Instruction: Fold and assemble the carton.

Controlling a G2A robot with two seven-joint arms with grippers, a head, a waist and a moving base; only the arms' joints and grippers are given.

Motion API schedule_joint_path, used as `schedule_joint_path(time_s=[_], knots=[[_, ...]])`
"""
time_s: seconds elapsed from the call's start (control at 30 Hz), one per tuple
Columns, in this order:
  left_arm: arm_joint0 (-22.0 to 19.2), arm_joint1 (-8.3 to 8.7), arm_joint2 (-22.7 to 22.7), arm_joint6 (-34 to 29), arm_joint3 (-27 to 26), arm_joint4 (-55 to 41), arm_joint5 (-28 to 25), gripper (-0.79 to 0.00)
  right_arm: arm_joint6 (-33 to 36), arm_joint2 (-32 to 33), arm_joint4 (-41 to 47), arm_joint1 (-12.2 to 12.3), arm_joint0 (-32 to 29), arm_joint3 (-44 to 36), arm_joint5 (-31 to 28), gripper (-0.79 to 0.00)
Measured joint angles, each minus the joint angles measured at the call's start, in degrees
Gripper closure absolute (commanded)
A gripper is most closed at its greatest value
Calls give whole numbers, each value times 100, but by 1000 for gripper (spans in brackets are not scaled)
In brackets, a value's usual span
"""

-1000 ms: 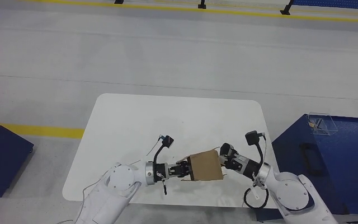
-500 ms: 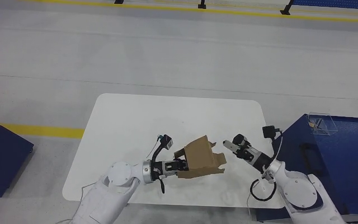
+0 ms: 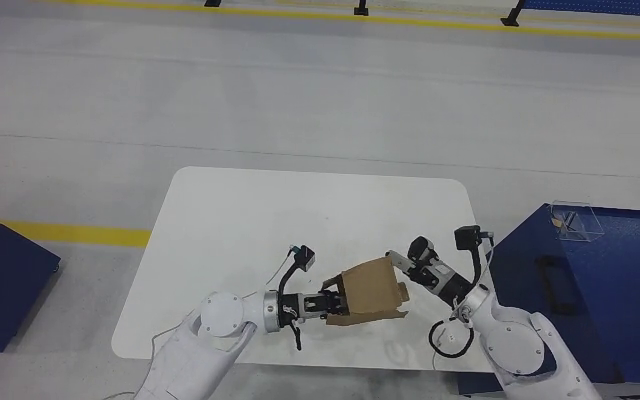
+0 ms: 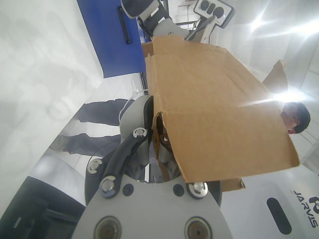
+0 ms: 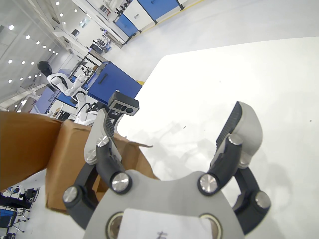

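Brown cardboard, part-folded: that's the carton (image 3: 372,290), yes? Where is it?

Near the front edge of the table (image 3: 250,210), right of the middle, between the two grippers. It is tilted, with loose flaps at its ends. I cannot tell whether its underside touches the table.

Which gripper has hold of it?

The left gripper (image 3: 333,302), at the end of the carton nearer the table's middle. In the left wrist view a broad wall of the carton (image 4: 211,115) runs away from the camera. The left gripper (image 4: 155,130) has its jaws pinched on the near edge of that wall, with one finger outside and one tucked inside the fold.

And the other arm?

The right gripper (image 3: 403,263) is at the opposite end, by the carton's far corner. Its jaws are spread wide and grip nothing. In the right wrist view one finger (image 5: 106,125) lies just against a side flap of the carton (image 5: 74,155). I cannot tell whether it presses the flap. The other finger (image 5: 245,125) hangs over bare table (image 5: 224,75), well apart from the cardboard.

Anything around the table?

A blue cabinet (image 3: 560,280) stands just beside its right edge, with a small clear box (image 3: 575,220) on top. A yellow line (image 3: 80,235) crosses the floor to the left.
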Motion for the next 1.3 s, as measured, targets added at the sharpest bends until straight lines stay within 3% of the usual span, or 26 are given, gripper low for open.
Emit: schedule_joint_path(time_s=[0.2, 0.5, 0.87, 1.13, 1.3], knots=[[0, -8, -29, 47, 64, -102, 8, 0, 108, 299, 69, 22, -305, -109, -302, -785], [-1, -38, 66, 82, 40, -63, -4, 0, 517, -166, -316, -15, -131, -74, -150, -785], [15, -46, 50, 118, 63, -78, -3, 0, 636, -172, -256, -35, -20, 32, -153, -785], [44, -51, -8, 128, 95, -231, -3, 0, 468, 64, -99, -41, -53, 31, -142, -785], [77, -44, -37, 73, 71, -253, -27, 0, 26, 245, -429, -55, -144, -56, 51, -785]])
